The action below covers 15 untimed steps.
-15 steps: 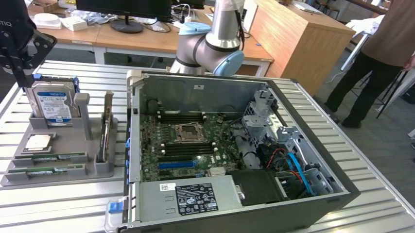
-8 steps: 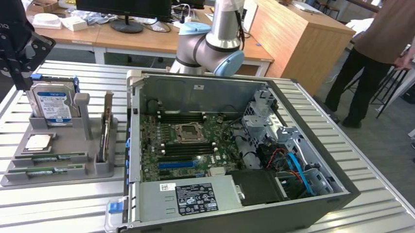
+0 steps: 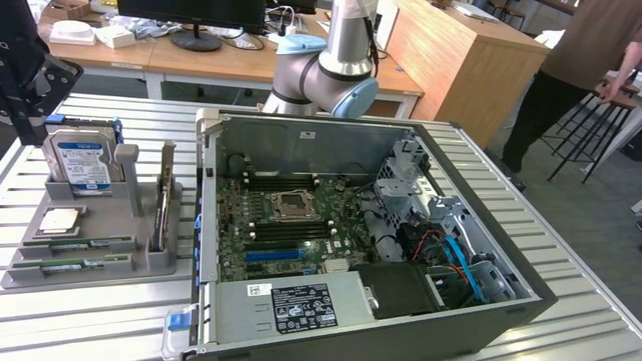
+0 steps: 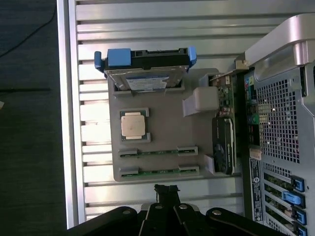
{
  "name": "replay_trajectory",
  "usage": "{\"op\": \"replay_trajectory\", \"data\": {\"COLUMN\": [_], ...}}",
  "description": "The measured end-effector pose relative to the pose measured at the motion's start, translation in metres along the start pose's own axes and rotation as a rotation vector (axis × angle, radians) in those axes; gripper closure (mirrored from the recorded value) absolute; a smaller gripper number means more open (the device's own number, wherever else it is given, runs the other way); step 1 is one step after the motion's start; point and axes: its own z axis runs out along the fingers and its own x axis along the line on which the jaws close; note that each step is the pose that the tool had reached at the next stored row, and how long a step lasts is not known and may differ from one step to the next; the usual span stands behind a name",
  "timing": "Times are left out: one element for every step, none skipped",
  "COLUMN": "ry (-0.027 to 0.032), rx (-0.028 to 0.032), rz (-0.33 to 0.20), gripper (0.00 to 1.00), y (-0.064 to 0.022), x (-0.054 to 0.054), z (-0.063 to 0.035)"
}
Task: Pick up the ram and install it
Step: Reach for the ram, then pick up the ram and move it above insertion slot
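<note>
hovering above gray tray (image 4: 167, 110), gripper (image 4: 166, 191) had fingers (image 4: 160, 189) pressed together, nothing held; ram (image 4: 158, 171) lay untouched in outer tray slot, twin stick (image 4: 158, 151) just beside; mobo mem slots (image 3: 289, 222) looked empty; pickup + install both left, imo

Silver-grey tubular arm (image 3: 346, 30), thick rounded joint housings in the same brushed metal. Light blue caps (image 3: 301, 43) closing the joint ends, 2 of them in the exterior view. Matte black tool (image 4: 166, 189): flat linked bars, 4 round pivot pins with a dull sheen, narrow blunt fingertips pressed together.
</note>
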Motion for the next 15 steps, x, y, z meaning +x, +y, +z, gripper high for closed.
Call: {"op": "replay_trajectory", "data": {"ry": [0.0001,0.0000,0.0001,0.0000,0.0000,0.0000,0.0001,0.0000,0.0001,0.0000,0.0000,0.0000,0.0000,0.0000,0.0000], "rx": [0.0001,0.0000,0.0000,0.0000,0.0000,0.0000,0.0001,0.0000,0.0000,0.0000,0.0001,0.0000,0.0000,0.0000,0.0000], "rz": [0.000,0.000,0.000,0.000,0.000,0.000,0.000,0.000,0.000,0.000,0.000,0.000,0.000,0.000,0.000], "gripper": [0.90,0.90,0.90,0.90,0.90,0.90,0.90,0.90,0.90,0.90,0.90,0.90,0.90,0.90,0.90], "y": [-0.0013,-0.0026,-0.0039,-0.0053,-0.0065,-0.0075,-0.0082,-0.0083,-0.0083,-0.0084,-0.0084,-0.0084,-0.0084,-0.0084,-0.0084], "x": [-0.0001,-0.0002,-0.0003,-0.0004,-0.0005,-0.0005,-0.0006,-0.0006,-0.0006,-0.0006,-0.0006,-0.0006,-0.0006,-0.0006,-0.0006], "z": [-0.0001,-0.0001,-0.0002,-0.0002,-0.0003,-0.0003,-0.0004,-0.0003,-0.0004,-0.0004,-0.0004,-0.0004,-0.0004,-0.0004,-0.0004]}}
